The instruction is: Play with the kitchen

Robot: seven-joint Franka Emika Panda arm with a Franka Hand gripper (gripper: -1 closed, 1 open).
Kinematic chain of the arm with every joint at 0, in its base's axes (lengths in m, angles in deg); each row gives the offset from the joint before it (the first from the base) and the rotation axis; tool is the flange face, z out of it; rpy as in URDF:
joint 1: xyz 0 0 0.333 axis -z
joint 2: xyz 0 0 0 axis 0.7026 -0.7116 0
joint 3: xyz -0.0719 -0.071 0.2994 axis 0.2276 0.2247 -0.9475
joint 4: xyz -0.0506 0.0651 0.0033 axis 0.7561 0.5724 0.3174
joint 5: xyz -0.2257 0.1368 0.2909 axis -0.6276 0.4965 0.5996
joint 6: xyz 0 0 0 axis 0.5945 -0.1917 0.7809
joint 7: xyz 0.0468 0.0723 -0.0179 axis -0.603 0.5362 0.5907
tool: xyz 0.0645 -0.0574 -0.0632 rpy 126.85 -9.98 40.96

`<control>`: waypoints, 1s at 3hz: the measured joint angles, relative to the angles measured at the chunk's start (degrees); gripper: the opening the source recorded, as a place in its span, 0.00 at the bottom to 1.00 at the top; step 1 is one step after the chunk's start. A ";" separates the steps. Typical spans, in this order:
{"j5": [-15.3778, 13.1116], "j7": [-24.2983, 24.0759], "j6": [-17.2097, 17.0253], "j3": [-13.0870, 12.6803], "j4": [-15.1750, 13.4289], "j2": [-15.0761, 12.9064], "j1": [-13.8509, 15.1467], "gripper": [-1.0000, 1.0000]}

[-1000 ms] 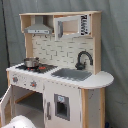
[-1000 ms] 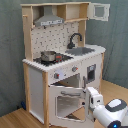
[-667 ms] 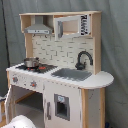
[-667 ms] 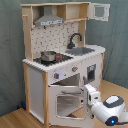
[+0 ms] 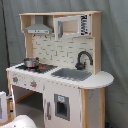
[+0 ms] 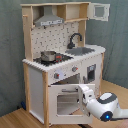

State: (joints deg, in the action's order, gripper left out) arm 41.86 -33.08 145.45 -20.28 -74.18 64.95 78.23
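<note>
Standing tall against a grey curtain, the kitchen is built of white panels and pale wood, with a grey hood under its top shelf, a tiled backsplash, a black faucet over a grey sink, and knobs along the front below the stovetop. A small metal pot sits on the stovetop; what it holds cannot be made out, and the sink looks bare inside. In the second exterior view the oven door hangs open, swung outward, and the white arm's gripper is right at that door's free edge, well below the pot and sink. Its fingers are spread, not closed on the door. An upper cabinet door with a clear pane also stands open, high above the gripper. The kitchen rests on a wooden tabletop, and the arm's rounded white body with a blue light lies low beside the door.
</note>
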 joint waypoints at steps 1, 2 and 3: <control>-0.12 3.00 3.49 0.43 -0.01 0.02 3.59 1.00; -0.12 6.10 6.23 1.06 -0.03 0.02 7.69 1.00; -0.12 9.50 8.02 2.98 -0.45 0.02 11.79 1.00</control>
State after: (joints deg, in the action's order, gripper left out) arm 41.73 -23.58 153.47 -17.30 -74.63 64.96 90.02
